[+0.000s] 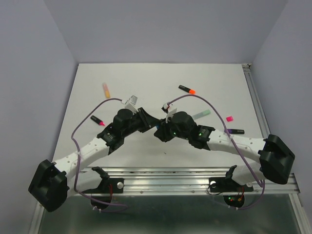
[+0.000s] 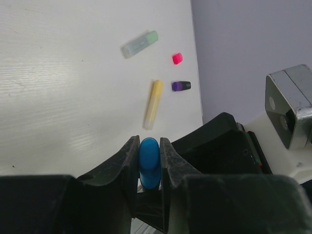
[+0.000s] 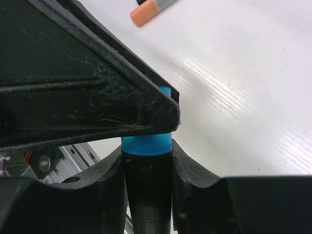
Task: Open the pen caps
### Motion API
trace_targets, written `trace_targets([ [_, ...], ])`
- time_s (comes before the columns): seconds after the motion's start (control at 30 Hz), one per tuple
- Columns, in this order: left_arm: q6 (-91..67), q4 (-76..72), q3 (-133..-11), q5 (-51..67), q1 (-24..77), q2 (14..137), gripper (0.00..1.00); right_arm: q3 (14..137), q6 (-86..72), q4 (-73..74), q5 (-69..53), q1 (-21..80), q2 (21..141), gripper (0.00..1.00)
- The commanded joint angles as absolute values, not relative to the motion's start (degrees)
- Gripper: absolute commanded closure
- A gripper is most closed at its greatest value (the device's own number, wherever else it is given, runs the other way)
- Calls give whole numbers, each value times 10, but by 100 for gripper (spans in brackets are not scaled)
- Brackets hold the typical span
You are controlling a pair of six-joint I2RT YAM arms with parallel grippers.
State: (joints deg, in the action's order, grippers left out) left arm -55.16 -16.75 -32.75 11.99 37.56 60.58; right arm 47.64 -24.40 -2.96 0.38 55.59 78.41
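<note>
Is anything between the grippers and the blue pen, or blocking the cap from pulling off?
Nothing visible does. The left gripper is shut on the blue cap, and the right gripper is shut on the black barrel just below it. The nearest loose pen, the yellow pen, lies apart on the table.

At the table's middle a highlighter is gripped by the right gripper, its cap by the left gripper. To their right a loose cap is laid between a farther highlighter and a nearer highlighter.
</note>
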Motion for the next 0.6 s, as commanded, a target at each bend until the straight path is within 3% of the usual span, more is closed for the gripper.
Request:
trace_targets([
  [0.0,-528,-141,-367,27,370,617,100,501,-232,-35,-35,560,775,99],
  [0.07,-509,-124,-396,4,347,639,100,484,-236,-37,-73,561,766,99],
  [0.2,-467,-126,-434,-17,204,685,100,423,-263,-26,-106,603,717,99],
  [0.37,-443,-135,-478,51,86,768,100,338,-320,-39,-123,693,641,99],
  [0.53,-431,-160,-459,119,67,756,100,330,-340,-11,-49,700,600,99],
  [0.57,-427,-153,-450,110,67,744,100,346,-344,-2,11,699,597,99],
])
